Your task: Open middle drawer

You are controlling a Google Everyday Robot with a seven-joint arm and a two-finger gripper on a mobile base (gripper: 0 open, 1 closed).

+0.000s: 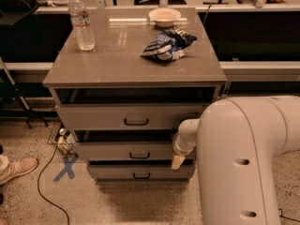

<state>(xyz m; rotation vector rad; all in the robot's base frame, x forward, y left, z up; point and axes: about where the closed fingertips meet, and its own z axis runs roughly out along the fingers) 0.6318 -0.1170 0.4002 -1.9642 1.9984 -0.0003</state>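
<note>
- The wide grey-beige middle drawer [108, 151] sits in the cabinet between a taller-fronted top drawer [93, 117] and a thinner-fronted bottom drawer [110, 172].
- A dark gap shows above its front panel.
- Its small black bar handle [139, 155] is at the centre of the panel.
- The robot's gripper [178, 159] is at the right end of that panel, overlapping its right edge and well to the right of the handle.
- Its tip is pale tan and points down. It is spread, but I cannot tell whether it touches the drawer.
- The bulky off-white arm [243, 158] fills the lower right foreground. A thick rounded link runs in from the right edge, bends downward at a smooth elbow, and a narrower cylindrical wrist juts left towards the cabinet.
- Small dark holes mark the matte shell of the arm.
- The cabinet has a flat, glossy grey-brown top [117, 64] with squared edges, and it reflects the light.
- On the top stand a clear plastic water bottle [82, 22] at the back left and a shallow white bowl [164, 16] at the back.
- A crumpled blue-and-white bag [168, 44] lies just in front of the bowl.
- The speckled floor carries a blue tape cross [65, 167], a black cable [44, 191] and a tan shoe [16, 168] at the left edge.
</note>
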